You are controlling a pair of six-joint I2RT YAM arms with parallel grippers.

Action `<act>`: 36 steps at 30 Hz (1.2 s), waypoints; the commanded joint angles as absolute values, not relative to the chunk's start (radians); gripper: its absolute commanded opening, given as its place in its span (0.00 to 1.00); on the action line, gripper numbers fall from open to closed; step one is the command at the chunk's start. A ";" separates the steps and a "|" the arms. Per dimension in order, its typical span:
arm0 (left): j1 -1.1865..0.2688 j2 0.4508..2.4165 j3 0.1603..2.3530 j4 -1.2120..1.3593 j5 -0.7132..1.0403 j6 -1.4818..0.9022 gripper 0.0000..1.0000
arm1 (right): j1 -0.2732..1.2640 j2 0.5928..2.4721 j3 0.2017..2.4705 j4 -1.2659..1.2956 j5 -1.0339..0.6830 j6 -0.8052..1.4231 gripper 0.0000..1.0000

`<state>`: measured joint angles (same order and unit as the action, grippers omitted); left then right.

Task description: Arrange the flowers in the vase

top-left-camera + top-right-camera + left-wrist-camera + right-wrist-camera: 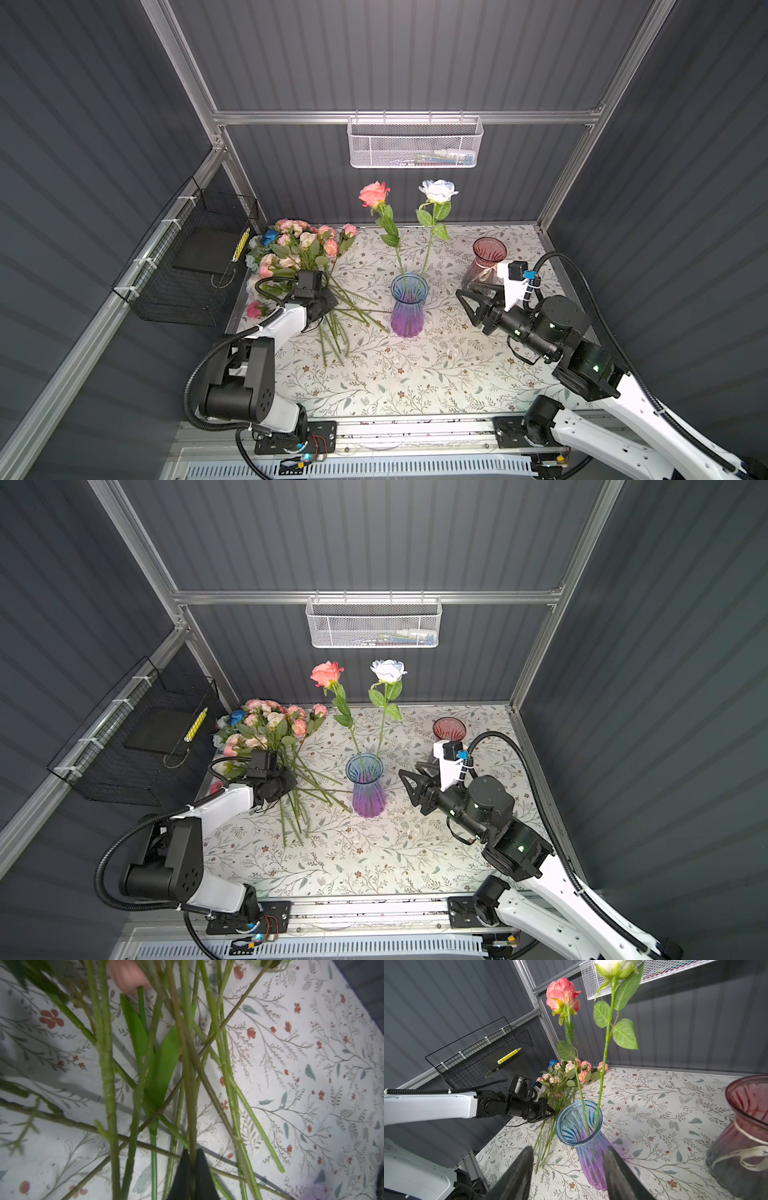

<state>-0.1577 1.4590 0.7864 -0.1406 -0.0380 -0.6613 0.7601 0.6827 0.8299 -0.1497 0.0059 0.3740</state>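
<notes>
Two blooms, a coral rose [374, 193] and a white rose [437, 190], stand in the vase [408, 305]. The other flowers [299, 249] lie heaped at the tabletop's [415, 382] far left. There the left claw [192, 1151] is pinched shut on one stem [190, 1084] among crossed stems, so a slow, straight lift should shed its neighbours. The right claw [569, 1149] hangs half open and empty, near the vase. A floral cloth covers the tabletop, and dark ribbed walls carry a white basket [415, 145] and a black basket [187, 270].
</notes>
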 commanded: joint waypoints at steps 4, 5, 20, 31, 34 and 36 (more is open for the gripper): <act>-0.160 1.300 0.831 -0.182 0.023 -0.647 0.00 | 0.760 0.675 0.822 -0.147 0.015 0.365 0.57; -0.160 1.285 0.834 -0.196 0.031 -0.643 0.00 | 0.759 0.675 0.822 -0.147 0.014 0.365 0.57; -0.160 1.260 0.825 -0.286 0.059 -0.670 0.48 | 0.759 0.664 0.801 -0.137 0.004 0.394 0.62; -0.155 1.509 0.860 -0.053 0.097 -0.781 0.43 | 0.758 0.666 0.793 -0.140 0.006 0.391 0.61; -0.155 1.564 0.876 -0.017 0.080 -0.781 0.42 | 0.758 0.663 0.798 -0.149 0.013 0.384 0.61; -0.155 1.588 0.883 0.012 0.080 -0.780 0.41 | 0.758 0.661 0.798 -0.152 0.016 0.381 0.61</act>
<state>-0.1577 1.5677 0.8402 -0.0582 0.0818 -0.7612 0.7597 0.6735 0.7975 -0.1482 0.0063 0.3889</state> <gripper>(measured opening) 0.417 0.605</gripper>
